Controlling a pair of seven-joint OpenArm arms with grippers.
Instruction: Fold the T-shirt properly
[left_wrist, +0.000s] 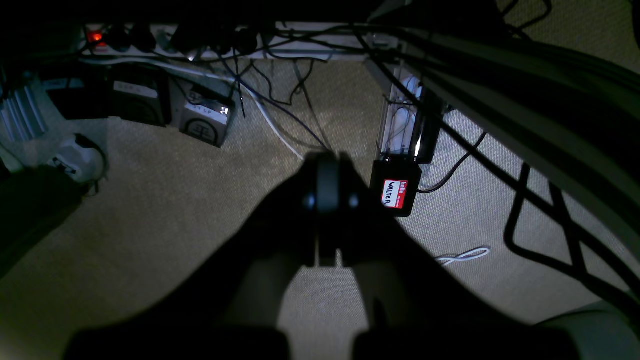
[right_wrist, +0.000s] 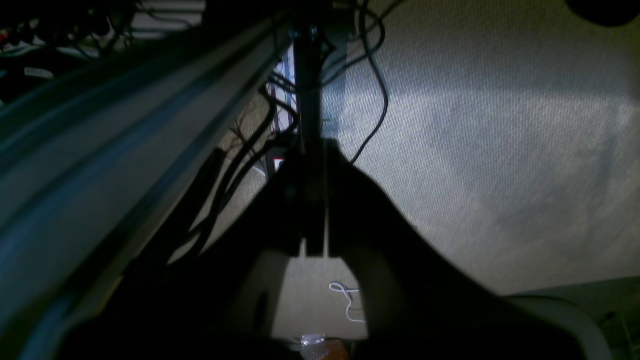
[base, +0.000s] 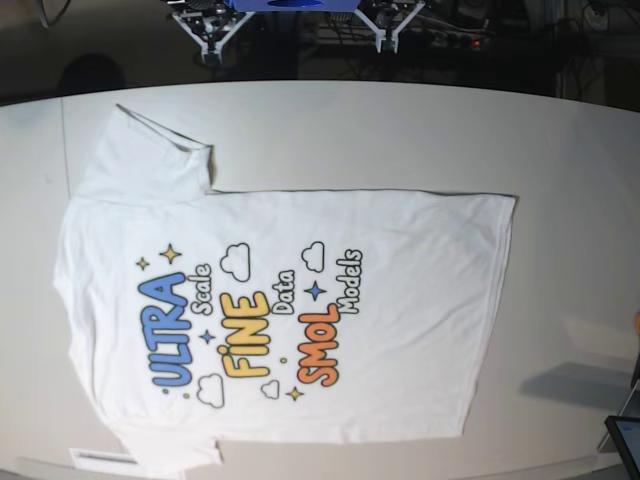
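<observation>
The T-shirt (base: 300, 310) is spread flat, print up, across the white table (base: 560, 150), collar toward the left. Both grippers are seen over dim carpet (left_wrist: 175, 210): left gripper (left_wrist: 327, 195) and right gripper (right_wrist: 312, 200) appear pressed together, holding nothing.

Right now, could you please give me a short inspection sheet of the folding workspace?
Surface: pale table, mostly covered by the shirt.
Job's things: T-shirt spread flat, print up, unfolded.
Clutter: tablet corner at the table edge.
Grippers: left gripper and right gripper shut, empty, hanging at about table level over the carpet.
Cables: black leads and power strip under the table.
Surroundings: beige carpet; name-tagged box.
</observation>
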